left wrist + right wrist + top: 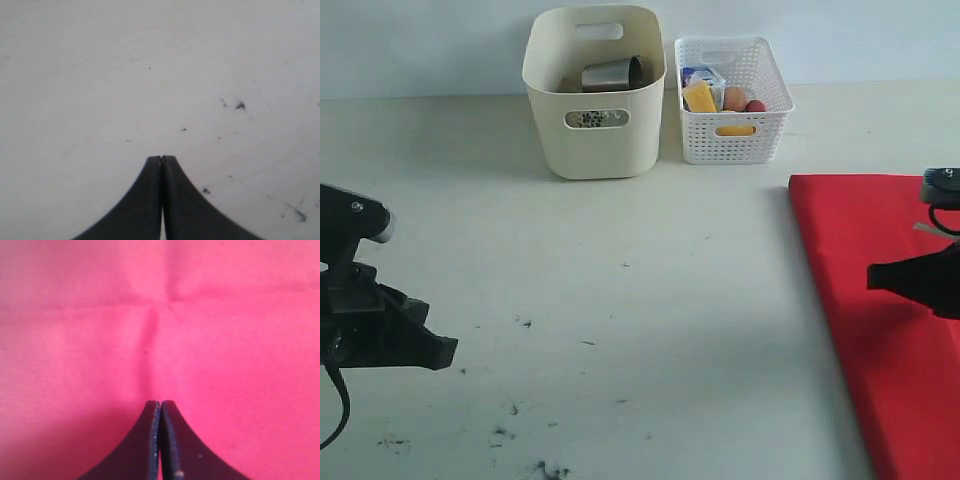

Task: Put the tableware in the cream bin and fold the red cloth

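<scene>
Both pincers closed, holding nothing. Right gripper (pixel 160 403) over red cloth (pixel 880 340), which lies at scene right. Left gripper (pixel 161 159) over bare table (pixel 670 300), left near side. Steel cup (pixel 610 73) inside cream bin (pixel 595 152), far centre.

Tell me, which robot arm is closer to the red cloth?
Right. The right arm is directly over the red cloth; the left arm is far off across the table.

steel cup (pixel 612 73): on side in cream bin (pixel 602 155) | red cloth (pixel 880 330): flat, creased
</scene>
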Robot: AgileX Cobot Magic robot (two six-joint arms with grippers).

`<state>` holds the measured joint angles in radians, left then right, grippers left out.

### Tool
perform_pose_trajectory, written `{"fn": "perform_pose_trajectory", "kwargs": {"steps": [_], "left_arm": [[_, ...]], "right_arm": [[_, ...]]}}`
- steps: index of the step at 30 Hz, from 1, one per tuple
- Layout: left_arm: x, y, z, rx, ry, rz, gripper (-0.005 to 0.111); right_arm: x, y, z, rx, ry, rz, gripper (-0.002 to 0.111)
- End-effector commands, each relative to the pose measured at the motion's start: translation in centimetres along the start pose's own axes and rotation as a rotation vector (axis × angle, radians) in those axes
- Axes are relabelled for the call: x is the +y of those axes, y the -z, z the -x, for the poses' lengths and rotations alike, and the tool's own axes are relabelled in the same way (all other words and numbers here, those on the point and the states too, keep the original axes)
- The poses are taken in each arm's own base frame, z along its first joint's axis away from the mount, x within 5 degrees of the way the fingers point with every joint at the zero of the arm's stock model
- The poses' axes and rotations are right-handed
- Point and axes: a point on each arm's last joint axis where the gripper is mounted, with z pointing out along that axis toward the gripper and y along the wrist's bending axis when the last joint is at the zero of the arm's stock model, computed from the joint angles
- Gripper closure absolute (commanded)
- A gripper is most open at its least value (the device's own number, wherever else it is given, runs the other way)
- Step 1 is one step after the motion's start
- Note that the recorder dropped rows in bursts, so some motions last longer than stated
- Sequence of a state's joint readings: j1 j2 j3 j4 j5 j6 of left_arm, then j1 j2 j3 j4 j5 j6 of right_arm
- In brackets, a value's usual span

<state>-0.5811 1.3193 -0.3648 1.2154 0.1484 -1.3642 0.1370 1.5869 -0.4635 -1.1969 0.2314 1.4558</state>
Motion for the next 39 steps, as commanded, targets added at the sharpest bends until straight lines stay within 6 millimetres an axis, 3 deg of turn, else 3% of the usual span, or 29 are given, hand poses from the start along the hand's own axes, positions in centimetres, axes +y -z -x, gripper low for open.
{"fn": "perform_pose_trajectory", "kwargs": {"steps": [1,5,7,10,16,20,22,24,29,34,39], "left_arm": [[0.0,-0.1,-0.1,0.005,0.006,-0.004,0.107],[0.0,-0.1,-0.4,0.012,0.005,-0.002,0.107],[0.0,-0.1,-0.6,0.018,0.006,-0.014,0.107],[-0.1,-0.1,-0.7,0.019,0.008,-0.023,0.107],[-0.1,-0.1,-0.7,0.019,0.008,-0.023,0.107],[-0.1,-0.1,-0.7,0.019,0.008,-0.023,0.107],[-0.1,-0.1,-0.7,0.019,0.008,-0.021,0.107],[-0.1,-0.1,-0.7,0.019,0.008,-0.021,0.107],[-0.1,-0.1,-0.7,0.019,0.008,-0.023,0.107],[-0.1,-0.1,-0.7,0.019,0.008,-0.023,0.107],[-0.1,-0.1,-0.7,0.02,0.017,-0.023,0.107]], "right_arm": [[0.0,-2.1,0.5,0.044,0.041,-0.066,0.108],[0.3,-4.7,2.2,0.056,0.062,-0.155,0.108],[0.7,-6.2,4.4,0.028,0.102,-0.208,0.108],[2.9,-8.2,8.6,-0.047,0.215,-0.118,0.108],[4.7,-10.9,13.9,-0.123,0.289,-0.138,0.108],[3.1,-7.8,16.5,-0.134,0.169,-0.282,0.108],[0.8,-6.1,17.2,-0.13,0.073,-0.361,0.108],[-1.3,-5.9,17.3,-0.109,-0.019,-0.384,0.108],[-4.7,-8.1,16.5,-0.035,-0.235,-0.325,0.108],[-5.3,-12.0,15.7,-0.036,-0.249,-0.21,0.108],[-4.3,-14.2,17.3,-0.116,-0.241,-0.088,0.108]]}}
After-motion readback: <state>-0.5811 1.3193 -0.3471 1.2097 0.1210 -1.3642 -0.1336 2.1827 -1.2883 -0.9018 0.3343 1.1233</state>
